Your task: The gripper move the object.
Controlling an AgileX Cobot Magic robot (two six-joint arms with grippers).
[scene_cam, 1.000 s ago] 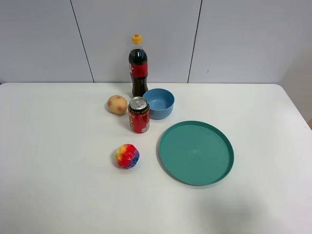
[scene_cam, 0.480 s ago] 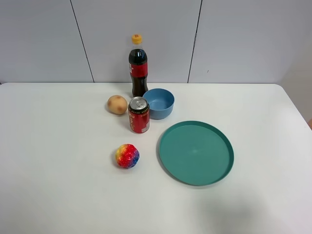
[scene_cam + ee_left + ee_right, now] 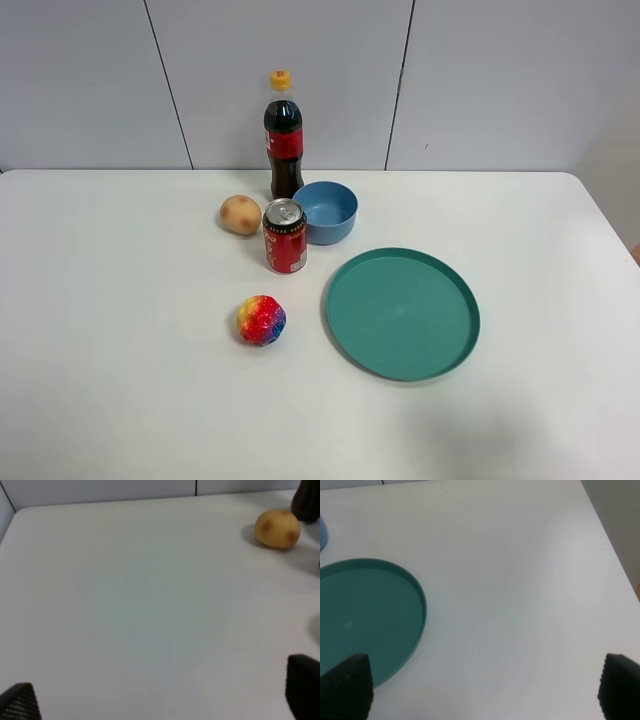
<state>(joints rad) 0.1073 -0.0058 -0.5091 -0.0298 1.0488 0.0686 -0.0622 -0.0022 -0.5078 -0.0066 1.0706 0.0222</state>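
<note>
Two containers, teal plate (image 3: 402,313) & blue bowl (image 3: 326,211), hold nothing; both jaws wide.

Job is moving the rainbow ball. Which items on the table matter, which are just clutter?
Matters:
rainbow ball
right gripper, fingers apart
left gripper, fingers apart

Clutter:
potato
red can
cola bottle
blue bowl
teal plate

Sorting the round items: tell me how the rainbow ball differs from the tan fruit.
The rainbow ball is bumpy and multicoloured; the tan fruit is smooth, plain tan with darker spots. The rainbow ball sits alone near the front, left of the teal plate; the tan fruit lies farther back beside the can. Both are small, roundish and rest on the table.
</note>
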